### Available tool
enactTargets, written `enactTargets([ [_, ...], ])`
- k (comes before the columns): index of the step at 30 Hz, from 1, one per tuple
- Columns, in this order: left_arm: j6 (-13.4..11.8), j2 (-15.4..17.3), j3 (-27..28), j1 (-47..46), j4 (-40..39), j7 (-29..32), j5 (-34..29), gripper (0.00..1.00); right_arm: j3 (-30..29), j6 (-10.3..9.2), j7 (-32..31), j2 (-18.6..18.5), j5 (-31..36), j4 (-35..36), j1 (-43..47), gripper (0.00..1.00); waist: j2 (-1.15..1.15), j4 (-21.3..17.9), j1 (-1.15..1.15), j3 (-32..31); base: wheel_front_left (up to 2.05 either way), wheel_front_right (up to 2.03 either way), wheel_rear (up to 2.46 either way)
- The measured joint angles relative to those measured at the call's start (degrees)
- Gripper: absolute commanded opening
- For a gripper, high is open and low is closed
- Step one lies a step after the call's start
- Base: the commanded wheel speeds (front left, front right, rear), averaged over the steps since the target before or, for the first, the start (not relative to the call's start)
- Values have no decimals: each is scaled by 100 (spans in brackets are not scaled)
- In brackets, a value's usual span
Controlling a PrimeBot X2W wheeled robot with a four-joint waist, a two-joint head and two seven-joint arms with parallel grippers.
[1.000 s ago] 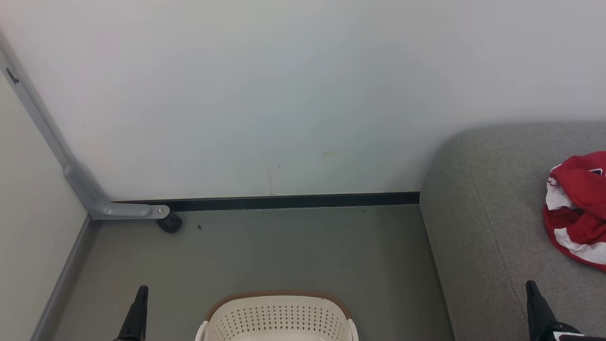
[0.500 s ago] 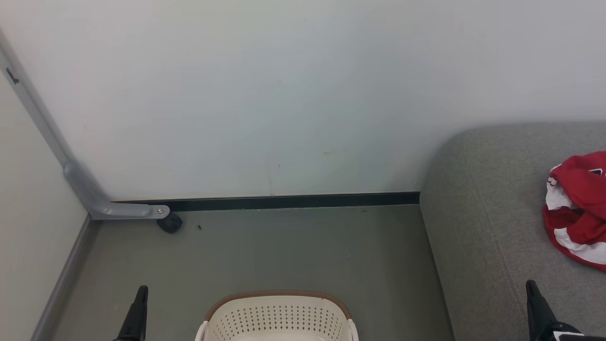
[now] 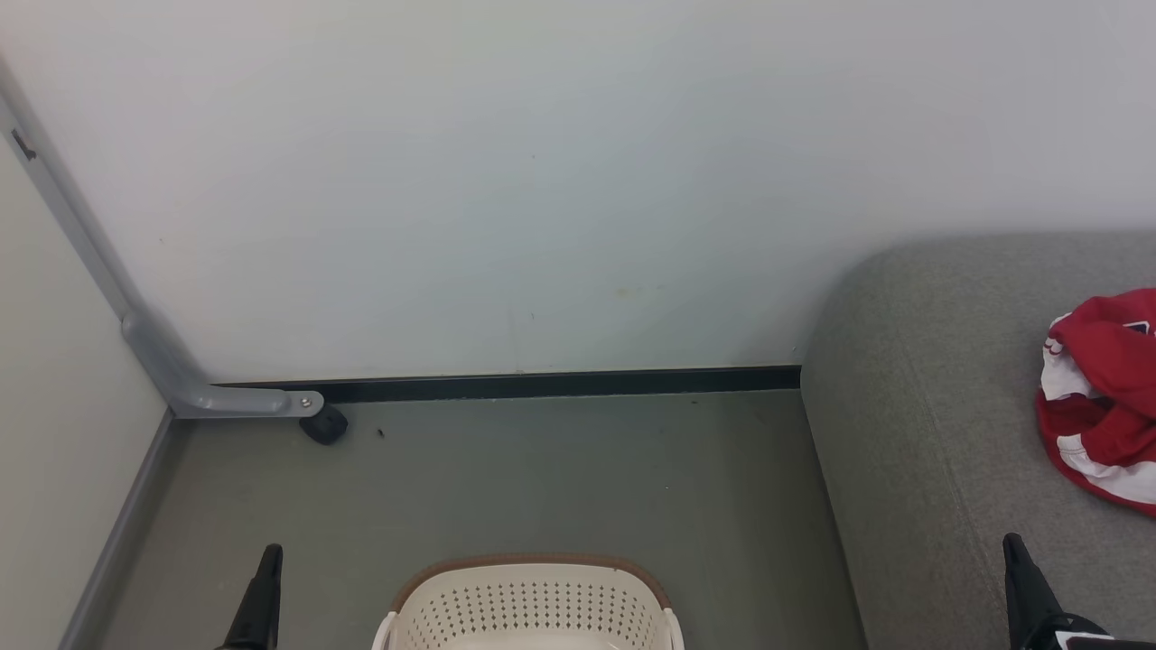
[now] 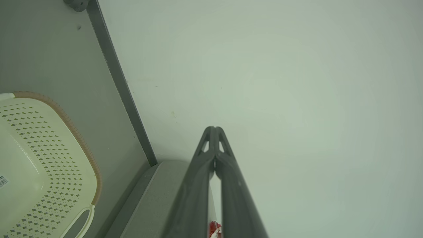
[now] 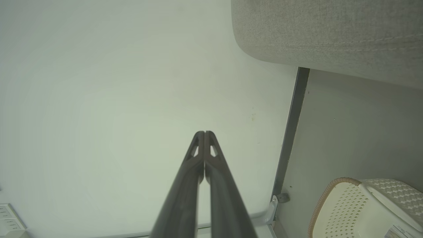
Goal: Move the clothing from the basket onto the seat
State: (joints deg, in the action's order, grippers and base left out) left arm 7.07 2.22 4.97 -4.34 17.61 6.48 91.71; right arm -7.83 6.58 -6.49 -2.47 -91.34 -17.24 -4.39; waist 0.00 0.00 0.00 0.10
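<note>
The red clothing (image 3: 1104, 397) with white stripes lies bunched on the grey seat (image 3: 939, 424) at the right edge of the head view; a sliver of clothing (image 4: 214, 228) shows between the left fingers. The cream basket (image 3: 533, 603) with its brown rim stands on the floor at bottom centre, and the part of its inside that shows holds nothing. The basket (image 4: 39, 165) and basket (image 5: 363, 208) show in both wrist views. My left gripper (image 3: 269, 555) is shut, left of the basket. My right gripper (image 3: 1013, 546) is shut over the seat's front. Both tips, left gripper (image 4: 214, 128) and right gripper (image 5: 204, 133), point at the wall.
A white wall with a dark baseboard (image 3: 542, 384) faces me beyond the grey floor (image 3: 506, 478). A grey metal leg with a black caster (image 3: 322, 424) stands in the left corner. A pale panel (image 3: 54, 433) closes the left side.
</note>
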Motion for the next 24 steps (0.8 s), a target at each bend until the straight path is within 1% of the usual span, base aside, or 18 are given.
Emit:
enactTargets([
  [24,0,0,0,0,-2,0,0,0,1,0,0,0,0,1,-1,0,0,0,0,1,0,0,0],
])
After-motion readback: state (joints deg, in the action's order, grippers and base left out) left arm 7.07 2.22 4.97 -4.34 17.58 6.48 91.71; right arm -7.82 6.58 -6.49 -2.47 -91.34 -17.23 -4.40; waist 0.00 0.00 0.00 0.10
